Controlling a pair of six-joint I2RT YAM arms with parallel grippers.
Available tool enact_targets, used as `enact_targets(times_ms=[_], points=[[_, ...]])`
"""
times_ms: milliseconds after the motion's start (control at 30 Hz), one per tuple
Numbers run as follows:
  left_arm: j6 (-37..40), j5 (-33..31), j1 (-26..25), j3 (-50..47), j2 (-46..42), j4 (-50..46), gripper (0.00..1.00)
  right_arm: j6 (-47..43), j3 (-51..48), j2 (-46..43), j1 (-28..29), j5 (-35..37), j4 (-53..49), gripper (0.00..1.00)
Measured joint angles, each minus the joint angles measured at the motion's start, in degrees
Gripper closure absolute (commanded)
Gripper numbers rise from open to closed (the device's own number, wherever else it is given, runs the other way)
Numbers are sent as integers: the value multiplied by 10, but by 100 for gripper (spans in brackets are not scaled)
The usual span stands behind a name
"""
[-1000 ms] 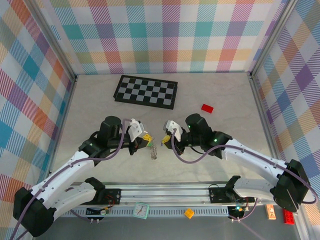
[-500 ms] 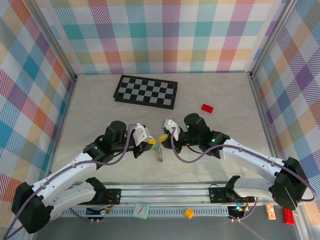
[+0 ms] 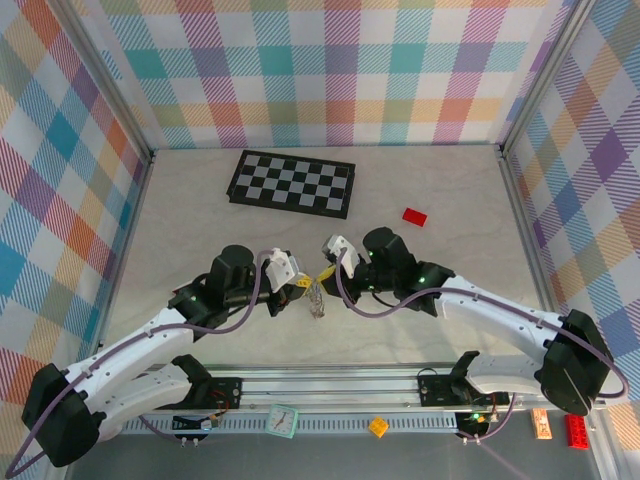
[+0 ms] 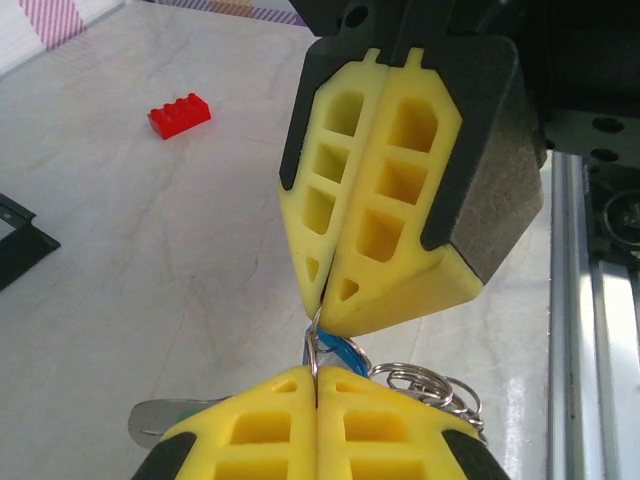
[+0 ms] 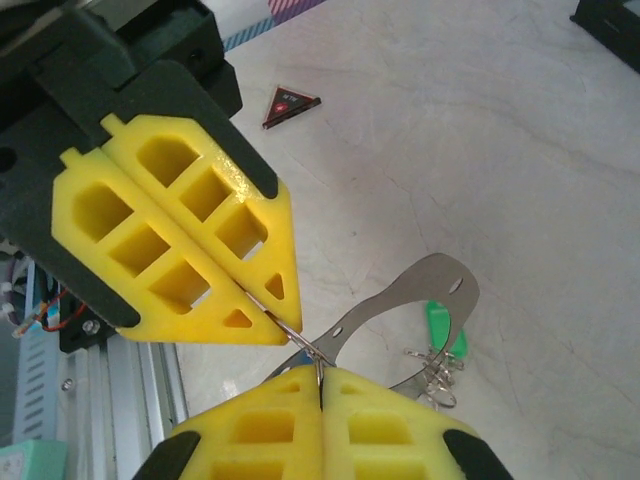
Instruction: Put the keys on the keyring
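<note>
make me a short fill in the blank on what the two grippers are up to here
The left gripper and the right gripper are both ___ on the keyring. The brick on the table is ___. In the right wrist view, the key has a ___ head.
Missing words: shut; red; green.

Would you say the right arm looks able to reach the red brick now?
Not the red brick yet, probably: the right end effector is shut on the keyring, which the left end effector also pinches.
</note>
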Motion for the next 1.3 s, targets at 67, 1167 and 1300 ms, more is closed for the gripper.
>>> enact_targets(times_ms=[67,1167,1300], points=[[9,-10,-5,-9,-7,9,100,17,7,4,0,2,-8,100],[-10,-20,-22,-103,-47,167,100,-80,-6,-51,-45,-37,-57,53],[-27,-9,-22,-113,-46,198,100,-120,-8,-59,-45,-80,-52,57]])
